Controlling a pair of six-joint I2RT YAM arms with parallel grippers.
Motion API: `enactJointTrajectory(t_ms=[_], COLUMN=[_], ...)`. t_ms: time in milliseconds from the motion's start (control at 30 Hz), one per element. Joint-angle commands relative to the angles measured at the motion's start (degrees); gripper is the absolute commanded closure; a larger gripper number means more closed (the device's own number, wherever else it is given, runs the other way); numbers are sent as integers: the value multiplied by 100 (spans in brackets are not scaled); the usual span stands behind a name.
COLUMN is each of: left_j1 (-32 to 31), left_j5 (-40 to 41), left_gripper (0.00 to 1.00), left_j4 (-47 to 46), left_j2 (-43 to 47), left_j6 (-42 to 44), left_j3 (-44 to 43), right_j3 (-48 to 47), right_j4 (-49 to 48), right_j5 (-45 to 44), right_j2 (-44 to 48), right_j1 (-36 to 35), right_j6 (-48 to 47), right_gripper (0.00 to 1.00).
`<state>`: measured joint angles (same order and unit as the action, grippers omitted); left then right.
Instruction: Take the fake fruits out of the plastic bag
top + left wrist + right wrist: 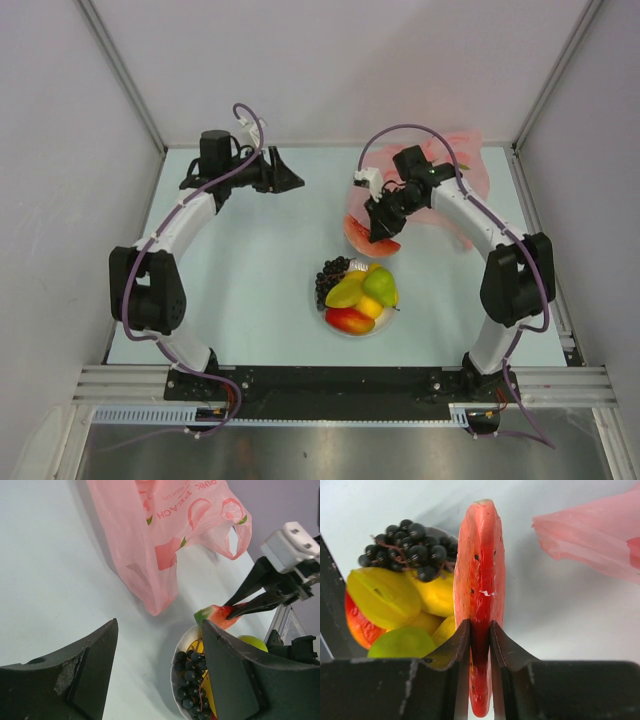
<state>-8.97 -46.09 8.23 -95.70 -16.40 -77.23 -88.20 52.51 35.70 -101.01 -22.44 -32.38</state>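
Pinkish-red glossy plastic slice [480, 570]: pinched edge-on by right gripper [480, 626], long axis along fingers [454, 652]; white round plate [186, 635] just nearward, slightly left. Left gripper [160, 626]: spread, empty, far-left.

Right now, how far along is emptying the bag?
Mostly done: the grape bunch, green pear, mango and yellow fruits sit on the white plate. In hand: the right pincer is shut on the red slice, by the plate. Remaining: set it down. The pink bag lies slack; I cannot tell if anything remains inside. The left pincer is open, idle.
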Motion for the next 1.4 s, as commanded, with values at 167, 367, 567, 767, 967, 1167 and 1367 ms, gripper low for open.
enactJointTrajectory(t_ms=[167,367,567,767,967,1167,1367], left_j1=[18,18,18,18,10,18,18], left_j5=[117,135,117,144,117,126,100], left_gripper=[28,28,28,28,28,28,28], left_j4=[-41,-102,-67,-93,-164,-137,-173], left_j2=[218,297,359,465,456,491,517], left_j6=[137,120,129,164,111,164,146], left_j3=[173,279,323,454,499,525,569], right_j3=[-224,-109,-144,-92,-100,-101,-65], right_j4=[-338,-347,-452,-364,-312,-241,-250], right_j5=[-125,-37,-204,-195,-152,-55,-248], right_j2=[-753,-762,-894,-806,-771,-771,-657], right_j1=[-173,-340,-349,-393,-446,-481,-525], right_j6=[513,663,777,847,962,918,795], right_gripper=[86,83,80,68,52,55,72])
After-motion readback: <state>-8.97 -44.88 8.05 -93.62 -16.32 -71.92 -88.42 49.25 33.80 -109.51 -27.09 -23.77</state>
